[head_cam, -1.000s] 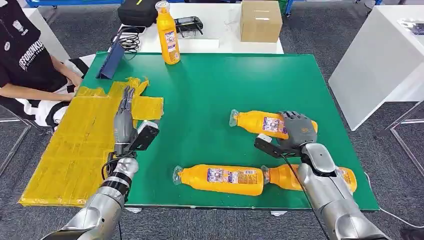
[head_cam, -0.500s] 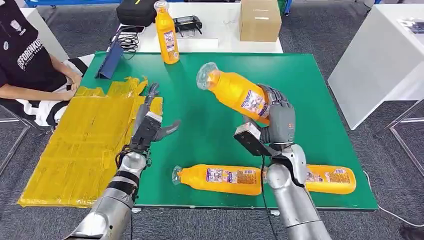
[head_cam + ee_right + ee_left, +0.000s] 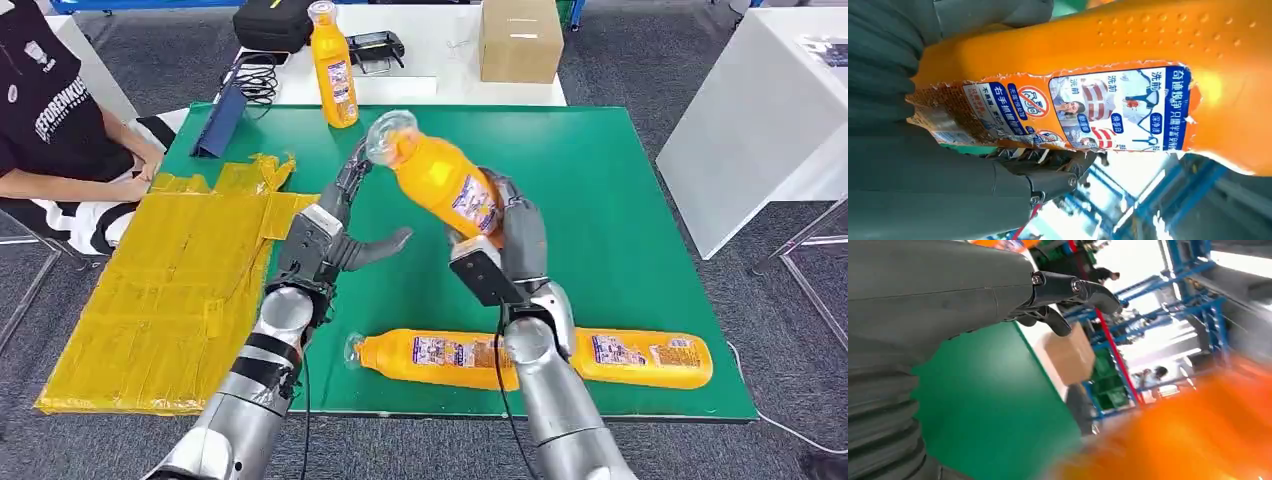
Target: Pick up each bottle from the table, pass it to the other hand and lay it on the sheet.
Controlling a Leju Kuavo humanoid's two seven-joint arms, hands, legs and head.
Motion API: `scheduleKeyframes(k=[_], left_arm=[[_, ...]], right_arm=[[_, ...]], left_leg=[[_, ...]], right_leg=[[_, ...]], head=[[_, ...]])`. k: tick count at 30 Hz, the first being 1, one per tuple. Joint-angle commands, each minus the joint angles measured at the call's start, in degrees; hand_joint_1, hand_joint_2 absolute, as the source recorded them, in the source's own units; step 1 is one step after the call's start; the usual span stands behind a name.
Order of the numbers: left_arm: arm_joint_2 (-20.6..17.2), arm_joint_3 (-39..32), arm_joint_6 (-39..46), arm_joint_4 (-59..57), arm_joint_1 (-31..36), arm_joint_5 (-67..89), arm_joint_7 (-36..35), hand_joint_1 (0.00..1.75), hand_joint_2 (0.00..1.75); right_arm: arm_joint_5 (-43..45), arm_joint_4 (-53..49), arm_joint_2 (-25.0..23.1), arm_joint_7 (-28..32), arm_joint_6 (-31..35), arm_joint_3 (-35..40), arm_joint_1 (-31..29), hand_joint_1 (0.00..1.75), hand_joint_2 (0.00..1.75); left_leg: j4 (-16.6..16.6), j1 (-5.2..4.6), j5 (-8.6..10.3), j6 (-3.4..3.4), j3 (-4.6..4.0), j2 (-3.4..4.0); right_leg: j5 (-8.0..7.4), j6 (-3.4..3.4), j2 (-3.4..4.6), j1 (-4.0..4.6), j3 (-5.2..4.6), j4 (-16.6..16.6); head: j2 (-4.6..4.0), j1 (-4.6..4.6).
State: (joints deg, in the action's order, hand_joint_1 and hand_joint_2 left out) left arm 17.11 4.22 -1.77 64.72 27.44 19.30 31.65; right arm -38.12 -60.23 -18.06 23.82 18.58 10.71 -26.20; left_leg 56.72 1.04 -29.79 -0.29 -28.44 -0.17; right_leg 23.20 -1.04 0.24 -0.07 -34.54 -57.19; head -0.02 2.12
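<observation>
Orange bottle held aloft between the two hands over the green counter.

The right hand (image 3: pixel 520 235) grasps an orange bottle (image 3: pixel 440 180) by its lower body, raised above the counter (image 3: pixel 600 170) and tilted with its clear cap up and to the left. The left hand (image 3: pixel 335 235) is released, fingers spread, its fingertips just beside the cap, its thumb stretched under the bottle. Two more bottles lie on their sides along the near edge: a left one (image 3: pixel 435 358) and a right one (image 3: pixel 645 358). A fourth (image 3: pixel 335 65) stands upright at the far edge. The yellow sheet (image 3: pixel 160 290) lies left, beside a seated person (image 3: pixel 60 120).
</observation>
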Motion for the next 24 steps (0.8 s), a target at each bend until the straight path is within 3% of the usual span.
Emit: scheduleKeyframes(k=[1,14,24], left_arm=[[-0.69,2.31,-0.67,1.08,1.44,-0.96,-0.81,0.00,1.75],[0.13,4.09,-2.51,1.61,0.63,-2.53,-0.54,0.00,1.75],[1.44,7.90,-2.83,-6.22,1.58,-1.24,-1.30,0.00,1.75]], right_arm=[[-0.62,11.60,-0.62,-0.10,0.21,1.31,-4.29,1.75,1.75],[-5.92,16.05,-1.41,-1.40,1.11,4.51,-5.70,1.75,1.75],[-5.06,4.55,-1.94,-2.94,3.96,15.94,-1.68,1.75,1.75]], left_leg=[[-0.06,0.00,-0.02,0.05,0.13,0.05],[-0.11,-0.02,-0.05,0.06,0.23,0.07],[-0.06,-0.03,-0.02,0.05,0.13,-0.08]], right_leg=[[0.00,-0.01,0.03,0.00,0.10,0.05],[0.03,-0.01,0.04,0.00,0.20,0.09],[0.04,-0.02,-0.11,-0.01,0.12,0.05]], head=[[0.00,0.00],[0.00,0.00],[0.00,-0.02]])
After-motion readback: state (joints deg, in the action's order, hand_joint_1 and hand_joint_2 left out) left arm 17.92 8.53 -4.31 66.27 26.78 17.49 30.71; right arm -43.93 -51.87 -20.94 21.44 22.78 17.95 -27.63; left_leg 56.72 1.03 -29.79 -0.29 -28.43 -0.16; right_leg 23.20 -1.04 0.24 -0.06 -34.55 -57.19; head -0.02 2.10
